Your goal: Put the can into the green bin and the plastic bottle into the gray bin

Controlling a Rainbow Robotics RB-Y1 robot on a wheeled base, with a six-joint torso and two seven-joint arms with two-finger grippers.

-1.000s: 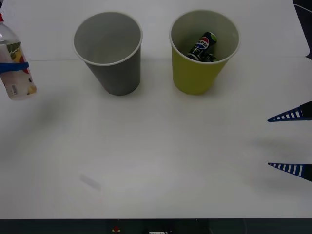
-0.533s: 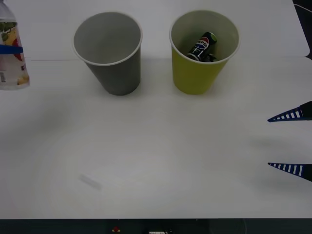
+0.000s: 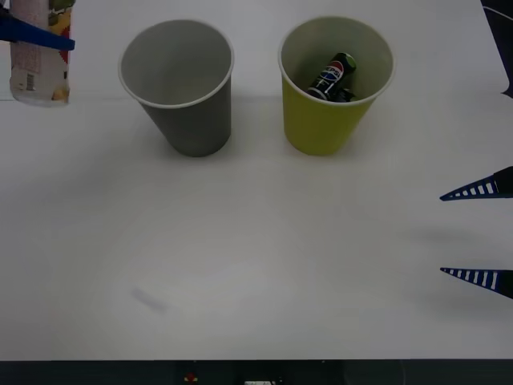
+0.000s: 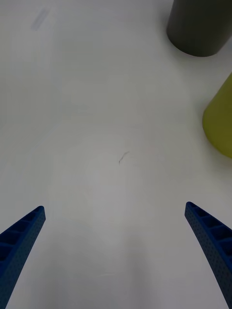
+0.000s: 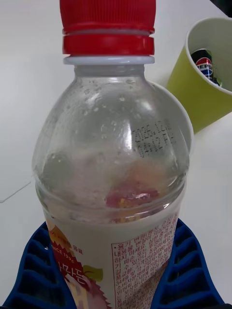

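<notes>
My left gripper (image 3: 36, 34) is shut on the plastic bottle (image 3: 40, 60), holding it in the air at the far left, to the left of the gray bin (image 3: 178, 84). Up close, the left wrist view has the plastic bottle (image 5: 113, 183) with its red cap between the blue fingers (image 5: 36, 275). The can (image 3: 333, 76) lies inside the green bin (image 3: 333, 120), which stands right of the gray one; that can (image 5: 205, 65) and green bin (image 5: 195, 101) also appear past the bottle. My right gripper (image 3: 478, 234) hangs open over the table's right side, nothing between its fingers (image 4: 19, 241).
The white table (image 3: 256, 257) stretches bare in front of both bins. Its right back corner (image 3: 501, 80) steps inward. The gray bin (image 4: 200, 24) and the green bin (image 4: 220, 123) stand ahead of my right gripper.
My left gripper has carried the plastic bottle up and slightly right, toward the gray bin. The right arm has stayed still.
</notes>
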